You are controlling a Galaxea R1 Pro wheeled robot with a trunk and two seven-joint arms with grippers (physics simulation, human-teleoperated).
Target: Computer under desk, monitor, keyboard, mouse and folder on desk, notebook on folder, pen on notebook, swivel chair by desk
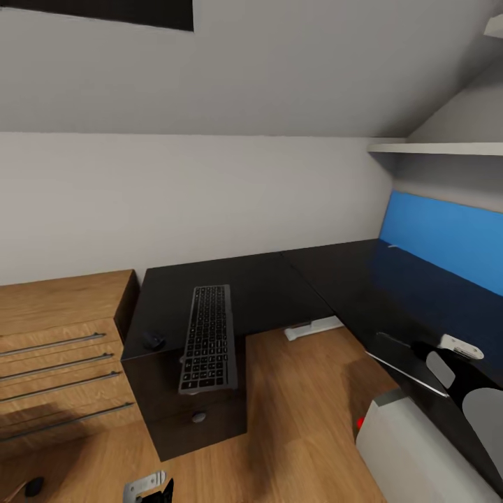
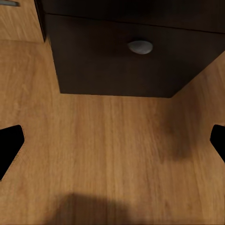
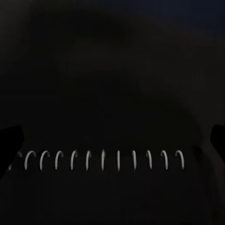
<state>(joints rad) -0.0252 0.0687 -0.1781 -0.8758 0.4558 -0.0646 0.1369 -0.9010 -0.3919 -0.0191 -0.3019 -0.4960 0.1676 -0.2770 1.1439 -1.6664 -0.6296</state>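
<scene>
Here one black L-shaped desk (image 1: 279, 286) fills the corner, and everything else sits relative to it. One grey keyboard (image 1: 207, 337) lies lengthwise on the desk's left wing, its near end reaching the front edge above a black drawer unit (image 1: 199, 419) with one round grey knob (image 1: 199, 418). One small dark mouse (image 1: 153, 340) rests on the desk just beside the keyboard's left side, close to the desk's left edge. Left of the desk stands one wooden dresser (image 1: 63, 349) with four long metal handles, touching or nearly touching the desk's side. On the desk's right wing, against a blue panel (image 1: 447, 241), the right arm (image 1: 457, 363) reaches over one flat dark object with a pale edge (image 1: 405, 360); what it is cannot be told from the head view. The right wrist view shows one dark spiral-bound notebook (image 3: 112, 93) with a row of twelve white rings (image 3: 103, 159), and the two finger tips (image 3: 10, 136) stand wide apart at the sides, so the right jaws are open over it. In the left wrist view the left fingers (image 2: 9, 145) are likewise spread wide, open and holding nothing, over the wooden floor (image 2: 112, 154) just in front of the desk's drawer unit. One white shelf (image 1: 436, 148) hangs above the desk's right wing
</scene>
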